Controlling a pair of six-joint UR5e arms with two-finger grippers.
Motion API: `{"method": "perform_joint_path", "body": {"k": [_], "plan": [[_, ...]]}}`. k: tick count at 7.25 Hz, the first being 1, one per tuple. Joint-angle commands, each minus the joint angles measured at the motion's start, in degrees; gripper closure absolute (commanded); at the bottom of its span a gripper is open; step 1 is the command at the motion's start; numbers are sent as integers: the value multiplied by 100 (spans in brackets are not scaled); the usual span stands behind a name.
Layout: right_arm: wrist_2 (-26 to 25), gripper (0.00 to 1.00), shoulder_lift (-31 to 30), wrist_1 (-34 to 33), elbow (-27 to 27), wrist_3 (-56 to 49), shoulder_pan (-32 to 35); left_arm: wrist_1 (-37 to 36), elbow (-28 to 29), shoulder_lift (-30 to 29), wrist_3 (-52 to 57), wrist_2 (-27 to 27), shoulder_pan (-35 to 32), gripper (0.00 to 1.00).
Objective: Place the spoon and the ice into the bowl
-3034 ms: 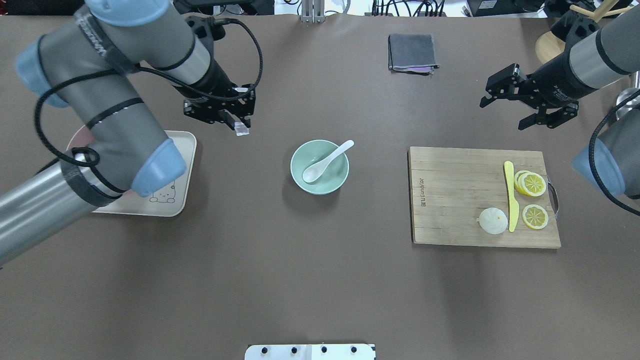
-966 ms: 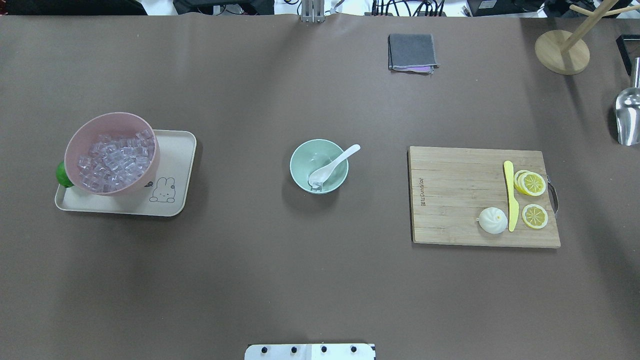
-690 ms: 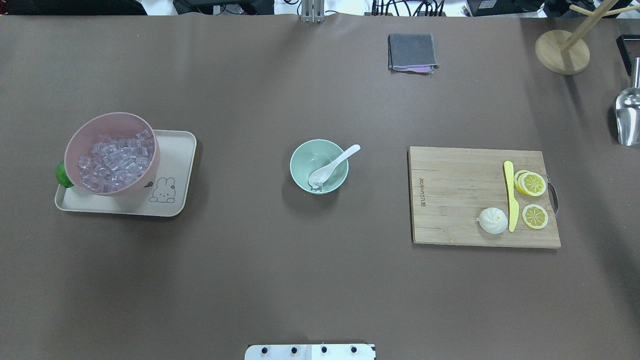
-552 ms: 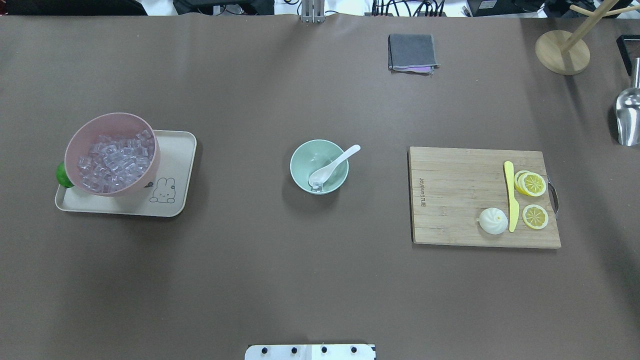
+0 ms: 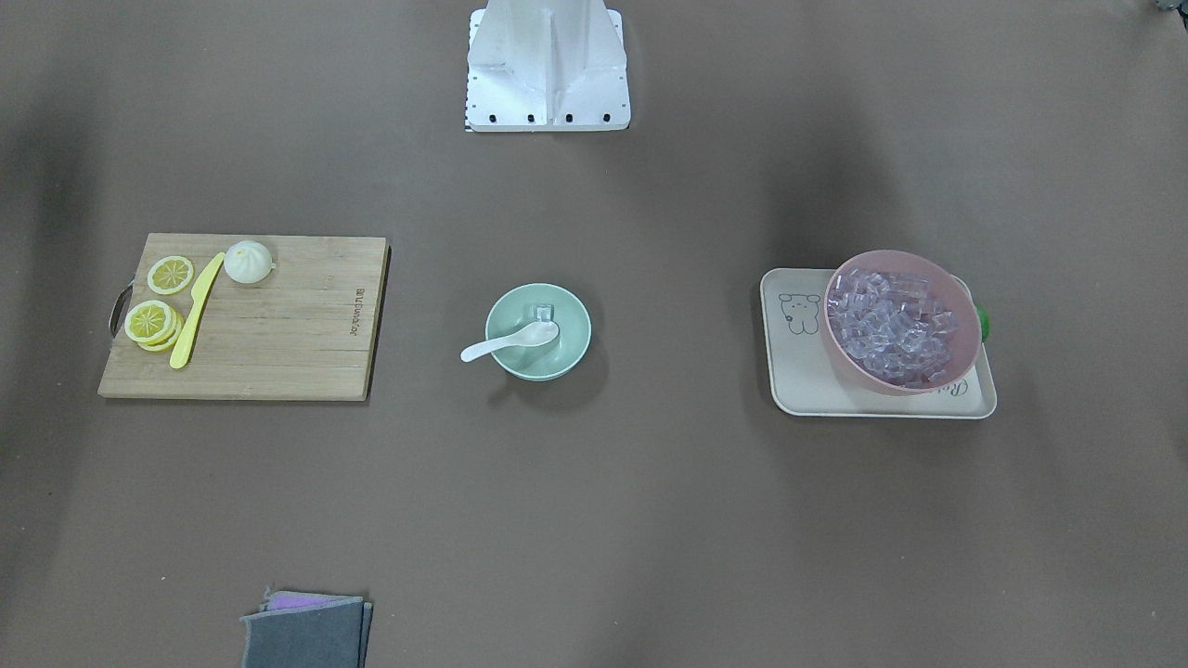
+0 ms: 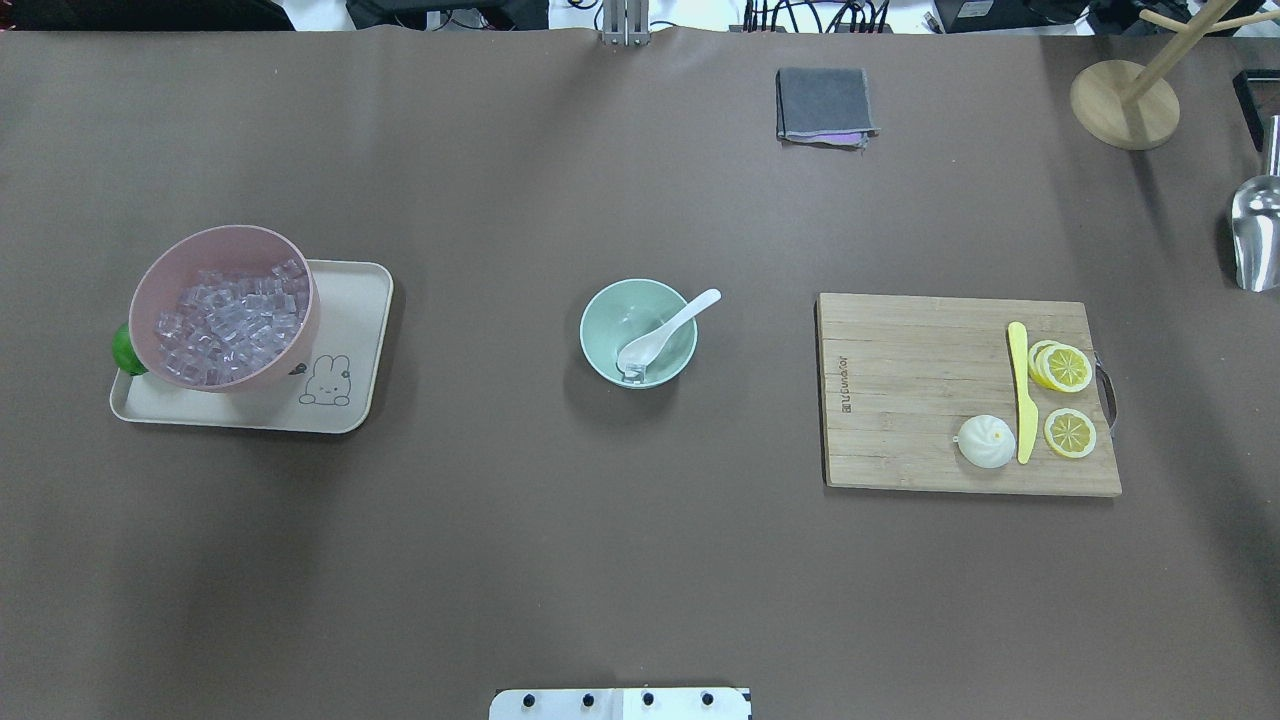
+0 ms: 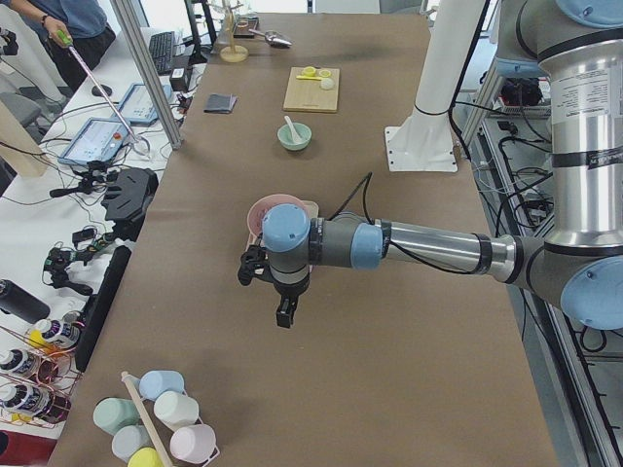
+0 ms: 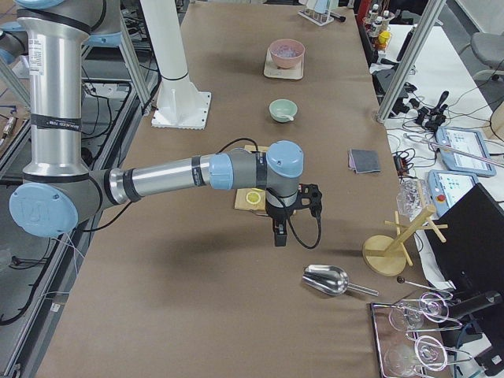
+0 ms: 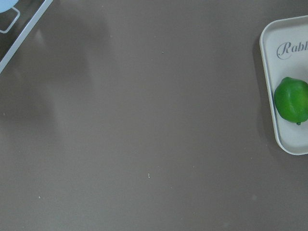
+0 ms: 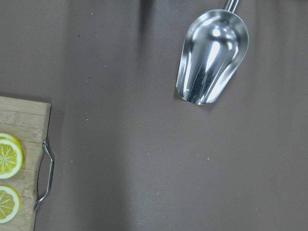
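In the bowl [image 6: 603,318], the ice [image 5: 541,313] now lies beside the spoon [image 6: 665,326] (task looks done). Both arms have pulled well away from the bowl; whether the left gripper [image 7: 283,313] and right gripper [image 8: 279,235] are parted, I cannot tell.

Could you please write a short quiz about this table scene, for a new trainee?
1. True or false: the mint bowl is empty.
2. The handle of the spoon: A) sticks out over the bowl's rim; B) lies wholly inside the bowl; C) stands upright.
3. Fill in: the yellow knife lies on the ____.
Key: 1 false, it holds the spoon's scoop and an ice cube; 2 A; 3 cutting board.
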State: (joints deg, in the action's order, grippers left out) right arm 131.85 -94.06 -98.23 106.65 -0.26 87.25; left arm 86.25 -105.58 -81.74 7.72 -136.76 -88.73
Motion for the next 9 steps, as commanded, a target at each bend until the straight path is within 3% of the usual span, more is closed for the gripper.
{"method": "perform_joint_path", "body": {"k": [1, 9], "plan": [[25, 0, -69, 145, 5, -1, 2, -2, 2, 9, -25, -61, -108, 2], [34, 0, -69, 190, -4, -1, -7, -3, -155, 9, 45, -70, -153, 2]]}}
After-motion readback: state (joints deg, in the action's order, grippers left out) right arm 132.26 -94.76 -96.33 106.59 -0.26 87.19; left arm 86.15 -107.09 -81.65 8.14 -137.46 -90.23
